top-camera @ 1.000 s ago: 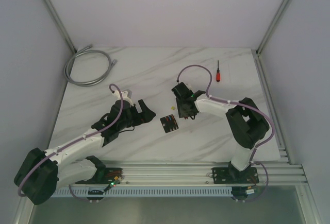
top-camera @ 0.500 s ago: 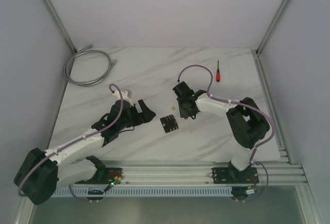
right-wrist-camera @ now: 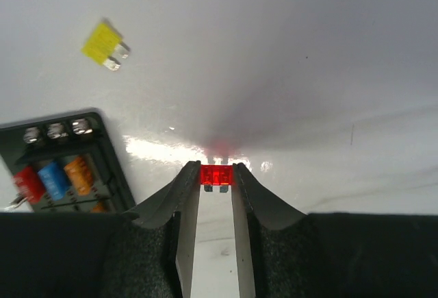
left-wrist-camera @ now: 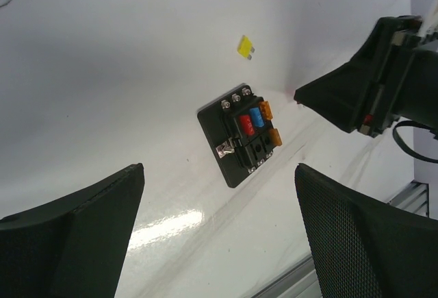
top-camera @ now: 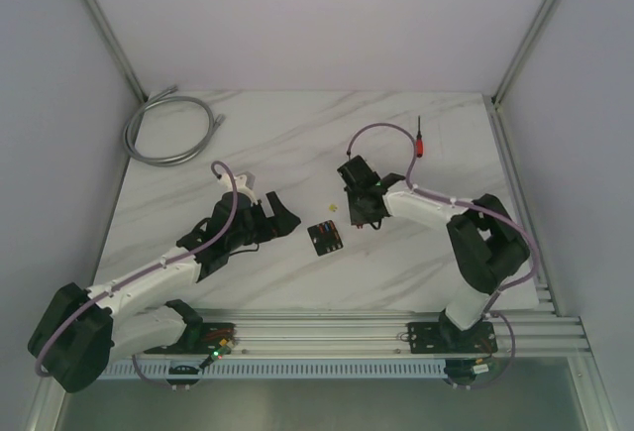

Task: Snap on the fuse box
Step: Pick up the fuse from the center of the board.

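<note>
Red fuse (right-wrist-camera: 216, 174) pinched between right gripper (right-wrist-camera: 217, 179) tips, and only the right wrist view shows it clearly. Left gripper (top-camera: 281, 211) splayed wide, holding nothing. Fuse box (top-camera: 325, 238) flat mid-table (top-camera: 277, 134) between both arms, well apart from every edge. Yellow fuse (top-camera: 332, 209) just above it in top view.

The fuse box (top-camera: 324, 237) lay on the table (top-camera: 297, 144) near its middle, with the left gripper (top-camera: 286, 213) to its left and the right gripper (top-camera: 368, 222) to its right, both apart from it. A loose fuse (top-camera: 333, 208) lay just behind the box. A second fuse (right-wrist-camera: 216, 175) sat between the right gripper's fingertips. A coiled cable (top-camera: 170, 129) lay in the far left corner and a screwdriver (top-camera: 419, 139) at the far right.
</note>
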Motion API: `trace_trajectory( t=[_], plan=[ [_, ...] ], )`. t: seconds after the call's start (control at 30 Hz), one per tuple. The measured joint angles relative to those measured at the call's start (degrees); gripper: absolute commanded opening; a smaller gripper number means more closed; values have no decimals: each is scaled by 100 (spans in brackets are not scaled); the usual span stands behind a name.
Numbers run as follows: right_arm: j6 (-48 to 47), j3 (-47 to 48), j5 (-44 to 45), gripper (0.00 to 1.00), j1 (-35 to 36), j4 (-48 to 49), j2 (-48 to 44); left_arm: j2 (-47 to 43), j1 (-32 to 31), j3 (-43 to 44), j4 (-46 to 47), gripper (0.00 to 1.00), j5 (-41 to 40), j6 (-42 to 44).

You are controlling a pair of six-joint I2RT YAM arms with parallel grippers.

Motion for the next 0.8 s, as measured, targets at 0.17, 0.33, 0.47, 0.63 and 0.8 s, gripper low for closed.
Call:
trace_trajectory(
  t=[0.17, 0.33, 0.47, 0.63, 0.8],
  plan=[
    [144, -4, -2, 22, 4, 13, -610, 2, 0, 0, 166, 95, 57, 2],
    [474, -9, -7, 23, 85, 164, -1325, 46, -68, 28, 542, 89, 111, 11],
    [815, -13, -35, 24, 210, 382, -1827, 195, -339, 227, 839, 81, 52, 94],
    [1217, -57, -39, 24, 361, 667, -2236, 505, -686, 448, 1480, 74, -63, 179],
    [1530, -219, -24, 24, 529, 931, -2470, 970, -955, 778, 1880, 67, -127, 341]
  ],
)
